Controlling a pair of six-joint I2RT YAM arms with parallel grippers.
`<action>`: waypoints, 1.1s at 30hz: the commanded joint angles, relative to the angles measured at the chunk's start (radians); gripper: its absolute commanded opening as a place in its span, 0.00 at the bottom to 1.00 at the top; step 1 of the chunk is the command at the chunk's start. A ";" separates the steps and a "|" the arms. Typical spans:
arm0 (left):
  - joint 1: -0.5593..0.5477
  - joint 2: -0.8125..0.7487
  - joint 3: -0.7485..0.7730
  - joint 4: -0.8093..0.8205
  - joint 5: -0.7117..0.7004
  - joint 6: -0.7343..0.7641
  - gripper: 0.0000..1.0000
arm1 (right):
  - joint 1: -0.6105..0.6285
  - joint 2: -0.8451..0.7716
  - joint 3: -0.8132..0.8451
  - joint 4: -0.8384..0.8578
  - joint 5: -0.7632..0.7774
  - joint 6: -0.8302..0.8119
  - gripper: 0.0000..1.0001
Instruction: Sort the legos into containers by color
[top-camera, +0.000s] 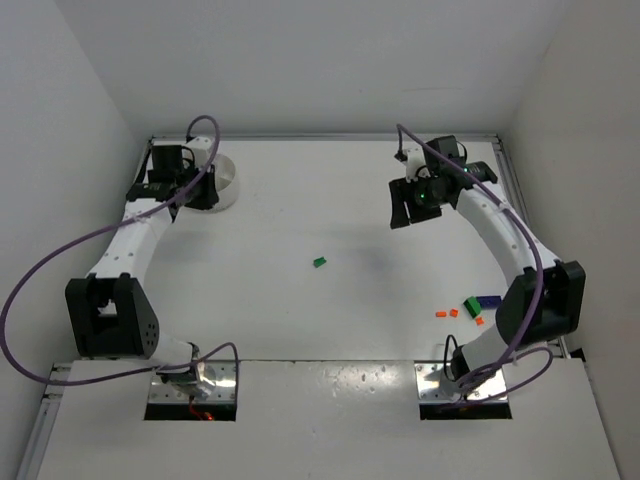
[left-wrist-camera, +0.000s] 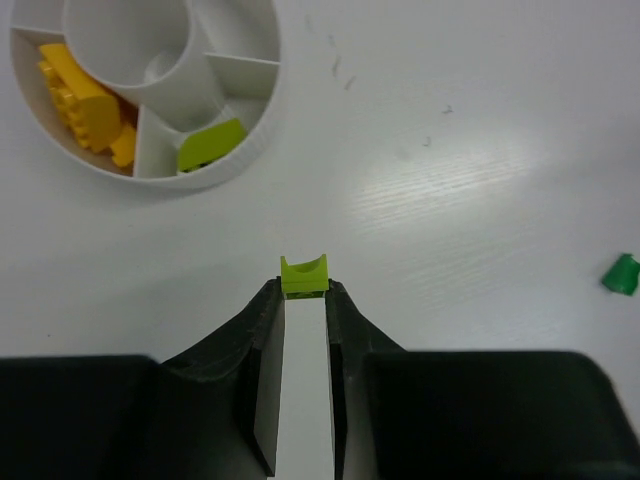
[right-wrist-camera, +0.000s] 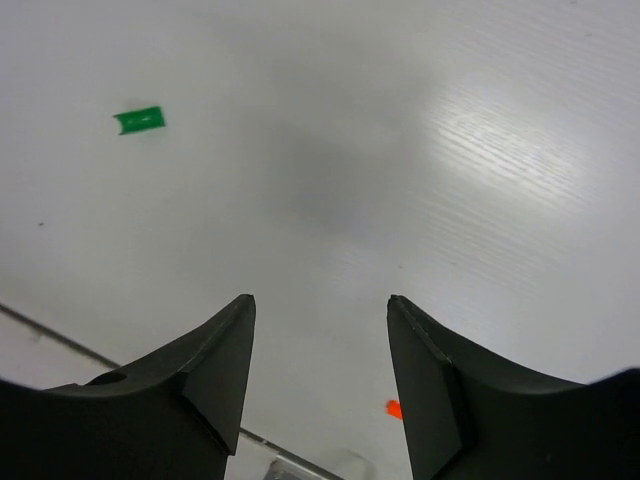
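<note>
at the far left of the worktop (top-camera: 300, 200), the left fingers (left-wrist-camera: 262, 320) are clenched on a lime green brick (left-wrist-camera: 304, 275), pinching it by two opposite side faces so that most of it stands proud of the tips. the brick hangs just short of the white dish (left-wrist-camera: 150, 182), not yet over it. the wrist view shows the dish holding yellow pieces (left-wrist-camera: 80, 100) in one outer section and a lime piece (left-wrist-camera: 210, 143) in the section next to it, which looks like the right home for the one in hand. the right fingers (right-wrist-camera: 215, 350) are spread wide with nothing between them, hovering over the worktop at the far right. a dark green brick (top-camera: 320, 262) lies alone near the middle, and a small cluster of orange bits (top-camera: 441, 314), a green brick (top-camera: 469, 302) and a blue one (top-camera: 488, 300) lies near the right arm's base. i judge these bricks to be very light, hard and smooth-sided: they will not give under pressure but may twist or squirt out if caught on a corner. the flat opposite sides are the place to take hold, square-on. the section is narrow, so the release probably wants to be close above it, lest the brick bounce off a wall.
</note>
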 joint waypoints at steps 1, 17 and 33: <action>0.031 0.070 0.072 0.018 -0.081 -0.059 0.02 | -0.001 -0.090 -0.023 0.072 0.163 -0.041 0.56; 0.071 0.345 0.256 0.068 -0.096 -0.110 0.02 | -0.010 -0.121 -0.070 0.072 0.224 -0.059 0.59; 0.071 0.416 0.314 0.081 -0.084 -0.110 0.40 | -0.019 -0.182 -0.130 0.082 0.267 -0.090 0.79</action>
